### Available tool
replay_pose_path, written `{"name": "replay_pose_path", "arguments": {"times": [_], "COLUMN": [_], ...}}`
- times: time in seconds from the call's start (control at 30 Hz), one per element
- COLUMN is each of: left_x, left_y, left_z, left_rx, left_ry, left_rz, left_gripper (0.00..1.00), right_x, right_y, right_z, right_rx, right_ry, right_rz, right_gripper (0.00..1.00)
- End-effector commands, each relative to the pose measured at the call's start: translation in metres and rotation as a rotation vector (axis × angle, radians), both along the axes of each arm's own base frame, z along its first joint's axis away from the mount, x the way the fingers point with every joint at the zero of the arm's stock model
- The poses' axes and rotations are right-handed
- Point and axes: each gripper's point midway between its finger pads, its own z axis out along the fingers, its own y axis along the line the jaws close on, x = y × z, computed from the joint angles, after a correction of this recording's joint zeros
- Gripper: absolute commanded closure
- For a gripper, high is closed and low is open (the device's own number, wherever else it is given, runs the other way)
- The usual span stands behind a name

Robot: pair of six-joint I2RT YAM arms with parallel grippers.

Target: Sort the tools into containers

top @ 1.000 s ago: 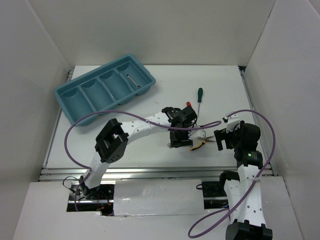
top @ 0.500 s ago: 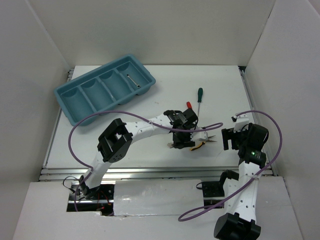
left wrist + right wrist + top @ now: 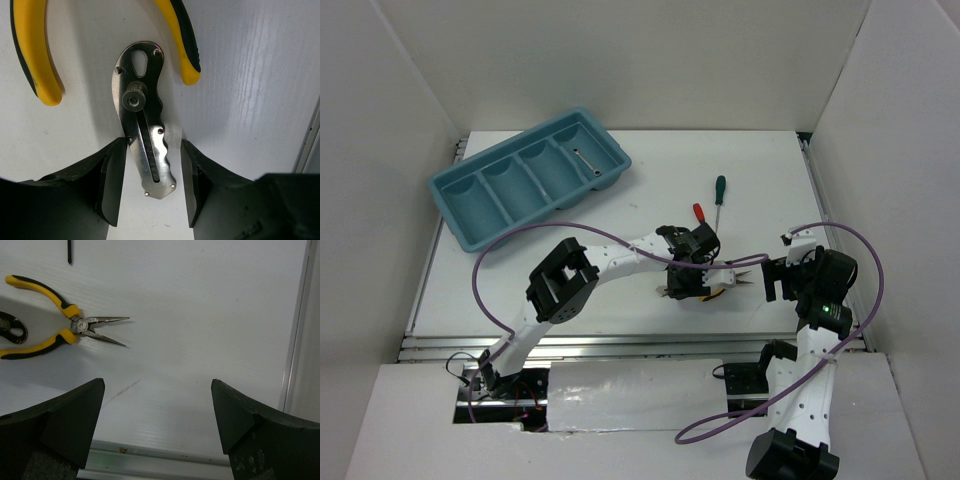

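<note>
Far left on the tabletop (image 3: 770, 190), find the light blue tray (image 3: 447, 212). Near right, find the right gripper (image 3: 157, 385) spread wide and empty; mid-tabletop, the left gripper (image 3: 152, 142) with fingers (image 3: 112, 185) open astride the grey folding knife (image 3: 145, 120), likely to pinch its narrow width. Lies flat, long axis left-right, looped end pointing right between the yellow-handled pliers' (image 3: 72, 325) handles.

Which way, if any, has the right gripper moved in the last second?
Yes. The right gripper shifted slightly right in the top view, away from the green-handled screwdriver.
</note>
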Motion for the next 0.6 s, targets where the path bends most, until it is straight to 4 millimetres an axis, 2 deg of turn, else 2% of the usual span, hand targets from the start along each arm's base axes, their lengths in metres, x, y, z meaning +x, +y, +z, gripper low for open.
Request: {"name": "replay_pose_path", "arguments": {"times": [0.0, 0.1, 0.2, 0.27, 0.37, 0.47, 0.5, 0.53, 0.57], "left_x": [-0.007, -0.006, 0.0, 0.002, 0.003, 0.006, 0.008, 0.007, 0.013], "left_y": [0.021, 0.021, 0.025, 0.028, 0.034, 0.037, 0.037, 0.044, 0.041], "left_z": [-0.033, -0.034, -0.038, -0.039, -0.039, -0.027, -0.015, -0.015, 0.0], "left_rx": [0.125, 0.122, 0.146, 0.154, 0.16, 0.127, 0.102, 0.103, 0.056], "left_ry": [0.039, 0.022, 0.015, 0.019, 0.024, 0.004, -0.01, -0.004, -0.034], "left_rz": [-0.019, -0.02, -0.011, -0.009, -0.002, 0.015, 0.023, 0.04, 0.056], "left_gripper": [0.41, 0.42, 0.53, 0.67, 0.8, 0.88, 0.9, 0.94, 0.97], "right_x": [0.001, 0.001, 0.001, 0.001, 0.001, 0.0, 0.0, -0.001, -0.002], "right_y": [0.001, 0.002, 0.002, 0.002, 0.003, 0.007, 0.009, 0.013, 0.017], "right_z": [0.019, 0.018, 0.018, 0.018, 0.02, 0.02, 0.021, 0.02, 0.019], "right_rx": [-0.013, -0.011, -0.01, -0.01, -0.015, -0.011, -0.01, -0.002, 0.006], "right_ry": [-0.035, -0.035, -0.033, -0.034, -0.041, -0.042, -0.045, -0.043, -0.039], "right_rz": [0.017, 0.019, 0.023, 0.025, 0.03, 0.051, 0.064, 0.095, 0.117], "right_gripper": [0.04, 0.04, 0.04, 0.04, 0.04, 0.04, 0.04, 0.04, 0.05]}}
